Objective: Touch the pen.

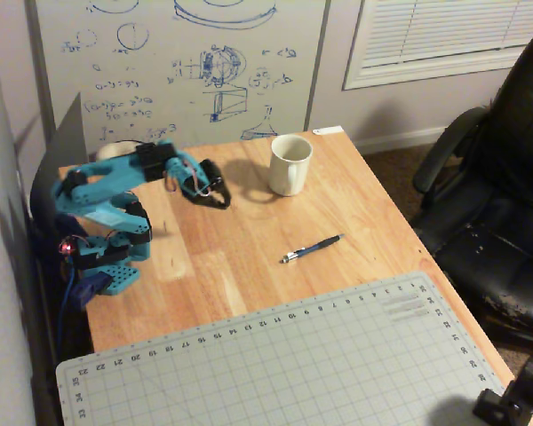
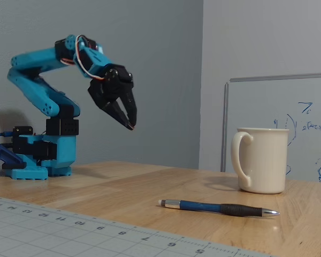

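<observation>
One pen point(image 1: 312, 248) flat on the wooden desk point(image 1: 249, 257), well clear of the hand point(image 1: 220, 201). In the overhead view: slanted, silver tip toward lower left, dark end toward upper right, just above the edge of the grey cutting mat point(image 1: 284, 364). In the fixed view: pen point(image 2: 219, 208) lying across the foreground, silver end at left, pointed tip at right, in front of the white mug point(image 2: 261, 159) and apart from it.

Up in the air, the hand point(image 2: 129, 124), black, hanging from the blue arm point(image 2: 40, 80), fingertips angled down and to the right in the fixed view. Nothing gripped. Fingers drawn close together, tips near meeting; hard to say from either view whether a sliver of gap remains. Well above the desk, not touching wood, pen or mug.

Relative to the hand in the overhead view: pen to the right and lower in frame, bare wood between the two. In the fixed view: pen low and to the right of the raised fingertips, a broad stretch of desk between.

Mug point(image 1: 290, 165) upright near the far edge of the desk, to the right of the hand in the overhead view, not in contact. Arm base point(image 1: 102, 266) seated at the left side of the desk. Whiteboard point(image 1: 178, 71) with blue sketches behind; black office chair point(image 1: 497, 195) off to the right.
</observation>
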You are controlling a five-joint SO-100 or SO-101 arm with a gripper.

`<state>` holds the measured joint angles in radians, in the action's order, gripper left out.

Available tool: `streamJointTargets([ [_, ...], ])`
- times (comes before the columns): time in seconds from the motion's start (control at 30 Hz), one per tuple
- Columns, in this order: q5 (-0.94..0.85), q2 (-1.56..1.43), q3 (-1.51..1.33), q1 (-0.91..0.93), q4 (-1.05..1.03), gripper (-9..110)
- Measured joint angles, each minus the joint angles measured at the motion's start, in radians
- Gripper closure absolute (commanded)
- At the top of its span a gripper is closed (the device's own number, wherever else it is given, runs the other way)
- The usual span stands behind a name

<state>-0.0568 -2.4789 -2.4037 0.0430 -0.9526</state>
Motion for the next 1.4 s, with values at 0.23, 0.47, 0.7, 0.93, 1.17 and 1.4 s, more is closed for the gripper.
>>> streamJointTargets([
  [0.23,0.000,0.337,0.305,0.000,0.000,101],
  [0.47,0.000,0.696,0.614,0.000,0.000,101],
  [0.7,0.000,1.008,0.893,0.000,0.000,101],
  [0.93,0.000,1.261,1.146,0.055,0.000,101],
  [1.17,0.000,1.424,1.289,0.100,0.000,101],
  [1.4,0.000,1.560,1.417,0.103,0.000,101],
])
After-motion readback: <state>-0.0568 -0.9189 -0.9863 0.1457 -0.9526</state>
